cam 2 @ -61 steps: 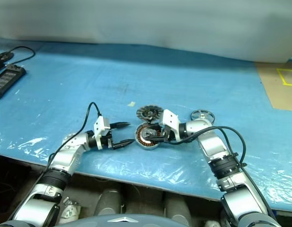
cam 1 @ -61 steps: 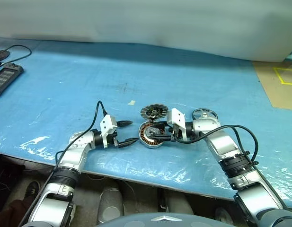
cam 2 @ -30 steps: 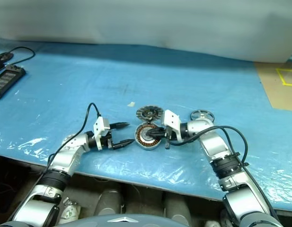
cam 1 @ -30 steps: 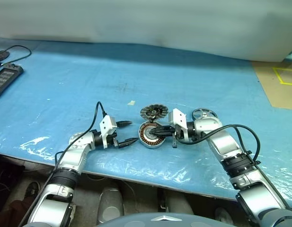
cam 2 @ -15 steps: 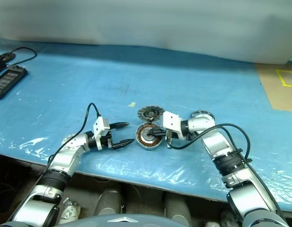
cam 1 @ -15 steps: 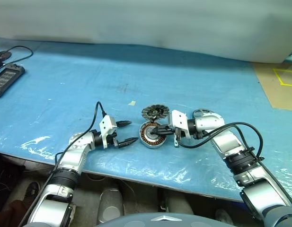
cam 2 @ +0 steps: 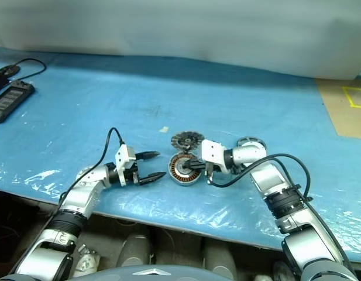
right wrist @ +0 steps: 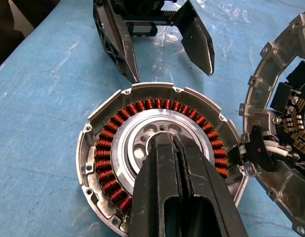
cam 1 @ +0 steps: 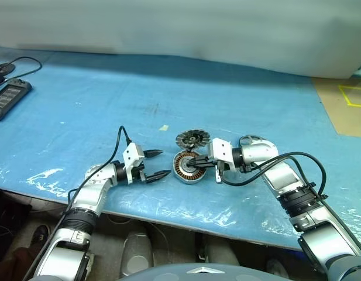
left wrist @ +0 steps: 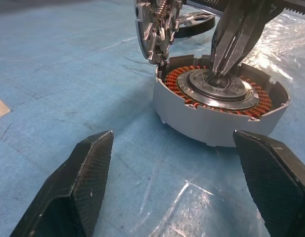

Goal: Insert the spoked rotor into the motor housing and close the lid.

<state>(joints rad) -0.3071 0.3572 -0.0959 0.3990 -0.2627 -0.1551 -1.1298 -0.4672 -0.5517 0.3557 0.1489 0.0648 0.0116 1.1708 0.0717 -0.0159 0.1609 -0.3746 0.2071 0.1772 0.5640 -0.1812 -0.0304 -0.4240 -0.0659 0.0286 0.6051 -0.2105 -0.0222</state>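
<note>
The motor housing point(cam 1: 185, 168) lies flat on the blue table, its copper windings ringing a silver centre point(right wrist: 142, 143). Its grey finned lid point(cam 1: 190, 139) stands tilted open against the far edge, joined by wires point(right wrist: 263, 148). My right gripper point(cam 1: 193, 162) is shut, with its tips resting on the silver centre point(left wrist: 219, 81). The spoked rotor point(cam 2: 250, 142) lies on the table behind my right wrist. My left gripper point(cam 1: 163, 163) is open, level, just left of the housing and apart from it, with nothing between its fingers point(left wrist: 88, 182).
A black device with a cable point(cam 1: 7, 96) sits at the far left. A small beige scrap point(cam 1: 162, 127) lies behind the housing. A tan board with yellow tape point(cam 1: 347, 105) is at the right. The table's front edge point(cam 1: 168, 213) runs close below both grippers.
My right wrist has rolled a little and its elbow has swung outward, and its gripper has closed, with the tips on the housing's centre. The left arm, housing, lid and rotor have not moved.
</note>
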